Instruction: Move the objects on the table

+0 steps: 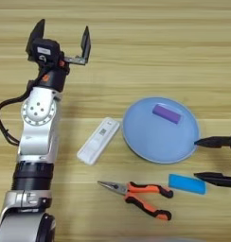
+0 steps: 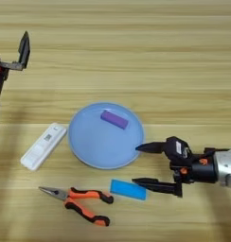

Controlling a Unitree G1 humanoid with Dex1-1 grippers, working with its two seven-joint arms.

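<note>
The light wooden table [image 1: 136, 42] with its horizontal grain stripes fills the view. On the left, the silver-and-black left arm [image 1: 37, 142] reaches far up the table, and its left gripper [image 1: 63, 38] hangs over bare wood with its two black fingers spread wide apart, holding nothing. Centre stage sits a round pale-blue plate [image 2: 89, 146], and on its far part lies a small purple rectangular block [image 2: 113, 119]. Coming in from the right, the right gripper [image 2: 140, 164] has its black fingers apart too: the upper tip is at the plate's near-right rim, the lower tip just beside the right end of the small flat bright-blue rectangular block [image 2: 128, 189], which lies on the table just below the plate. Left of the plate, the long flat white rectangular bar [image 1: 99, 140] with its small label lies at a slant. Nearest the front, the orange-and-black-handled needle-nose pliers [image 1: 136, 193] rest flat, nose pointing left, just left of the blue block.
</note>
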